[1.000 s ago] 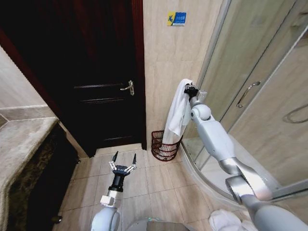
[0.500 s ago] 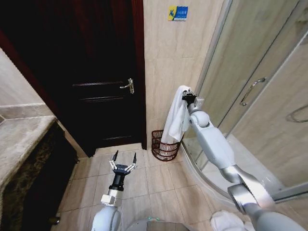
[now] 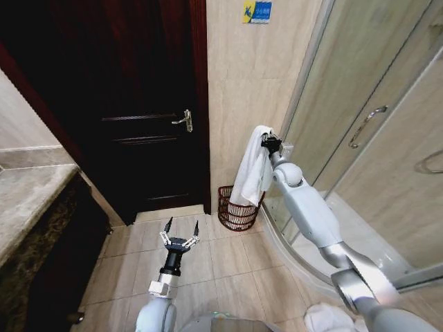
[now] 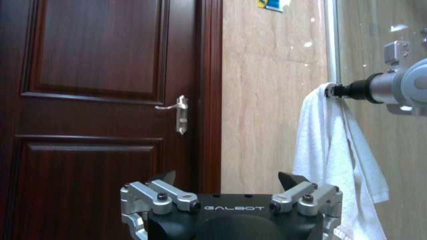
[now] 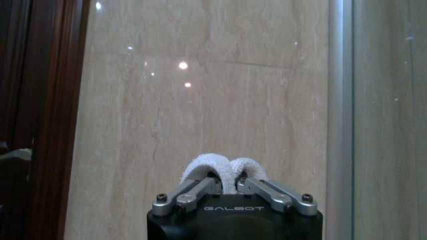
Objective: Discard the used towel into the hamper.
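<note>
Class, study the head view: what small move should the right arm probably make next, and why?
Probably lower: the right gripper, shut on the white terry towel, holds it high, its hem draping into the mouth of the reddish-brown slatted wicker hamper. The left gripper hangs open over the floor.

We cannot see all of the small round reddish-brown slatted hamper [image 3: 237, 209], because the hanging white cloth towel [image 3: 252, 169] covers part of its top rim. The towel's low end is cut off by the edge in the left wrist view. In the right wrist view, the right end effector [image 5: 227, 182] hides most of the towel. We cannot read the small blue and yellow wall sign [image 3: 257, 11].
</note>
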Robot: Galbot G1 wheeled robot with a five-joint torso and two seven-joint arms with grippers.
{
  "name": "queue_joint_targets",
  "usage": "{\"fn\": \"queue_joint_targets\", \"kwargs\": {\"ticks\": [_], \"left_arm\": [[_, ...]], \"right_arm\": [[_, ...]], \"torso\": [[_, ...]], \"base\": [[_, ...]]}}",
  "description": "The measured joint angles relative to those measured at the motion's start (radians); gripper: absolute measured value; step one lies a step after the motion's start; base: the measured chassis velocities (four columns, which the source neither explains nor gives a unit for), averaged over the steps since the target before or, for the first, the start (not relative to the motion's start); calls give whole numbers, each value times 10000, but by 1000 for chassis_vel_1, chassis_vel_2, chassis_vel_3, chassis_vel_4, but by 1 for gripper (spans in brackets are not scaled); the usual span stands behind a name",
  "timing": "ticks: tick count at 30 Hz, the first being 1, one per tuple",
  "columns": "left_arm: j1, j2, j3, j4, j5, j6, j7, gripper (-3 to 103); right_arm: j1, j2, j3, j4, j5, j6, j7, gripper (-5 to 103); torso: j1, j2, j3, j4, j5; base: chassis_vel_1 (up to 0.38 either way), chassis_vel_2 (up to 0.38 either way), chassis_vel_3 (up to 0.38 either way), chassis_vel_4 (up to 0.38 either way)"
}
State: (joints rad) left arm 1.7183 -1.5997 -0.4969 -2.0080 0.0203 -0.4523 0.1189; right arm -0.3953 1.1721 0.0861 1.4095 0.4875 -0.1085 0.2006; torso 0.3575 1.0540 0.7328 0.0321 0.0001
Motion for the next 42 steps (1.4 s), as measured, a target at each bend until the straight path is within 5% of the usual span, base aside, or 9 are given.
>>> {"fn": "queue_joint_targets", "kwargs": {"ticks": [42], "left_arm": [[-5,-85,23,106,405,-33,159,100]], "right_arm": [[-1502,-235,430,1090,-447,34,-43,7]], "torso": [[-899,-2013,-1115,1,-1]], "base": [[-66,66,71,-73]]}}
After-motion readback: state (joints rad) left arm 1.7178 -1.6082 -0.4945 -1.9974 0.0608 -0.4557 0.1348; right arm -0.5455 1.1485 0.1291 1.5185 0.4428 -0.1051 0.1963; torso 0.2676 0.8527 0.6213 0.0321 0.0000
